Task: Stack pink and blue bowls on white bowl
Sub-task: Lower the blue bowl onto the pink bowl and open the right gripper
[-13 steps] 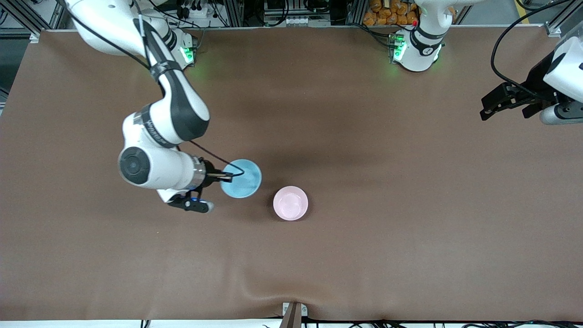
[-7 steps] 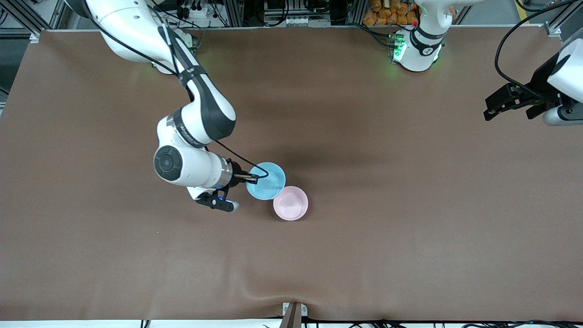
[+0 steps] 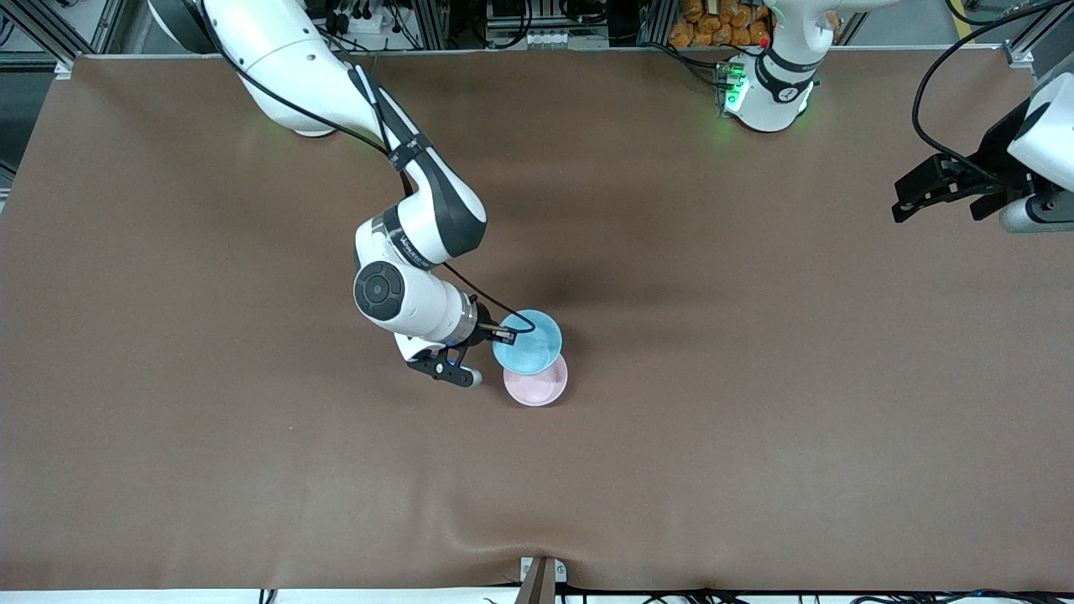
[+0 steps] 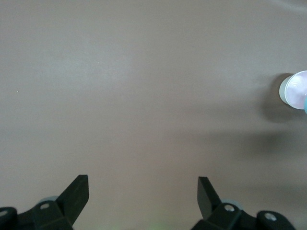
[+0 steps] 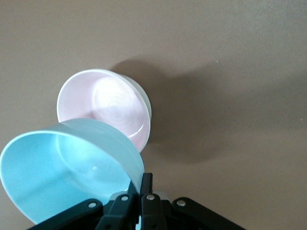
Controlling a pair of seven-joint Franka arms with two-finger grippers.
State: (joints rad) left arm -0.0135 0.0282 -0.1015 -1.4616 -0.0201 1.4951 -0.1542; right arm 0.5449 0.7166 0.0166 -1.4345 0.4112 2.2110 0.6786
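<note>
My right gripper is shut on the rim of the light blue bowl and holds it tilted in the air, partly over the pale pink bowl. In the right wrist view the fingers pinch the blue bowl's wall, with the pink bowl just past it on the table. A whitish outer wall shows round the pink bowl; I cannot tell whether it is the white bowl. No separate white bowl is in view. My left gripper is open and empty, waiting over the left arm's end of the table.
The brown table cover is bare round the bowls. The left wrist view shows the open left gripper over bare cover, with the pink bowl at that picture's edge. A metal bracket sits at the table's near edge.
My right arm has carried the blue bowl toward the left arm's end of the table, from clear of the pink bowl to partly over it. The left gripper has barely moved.
</note>
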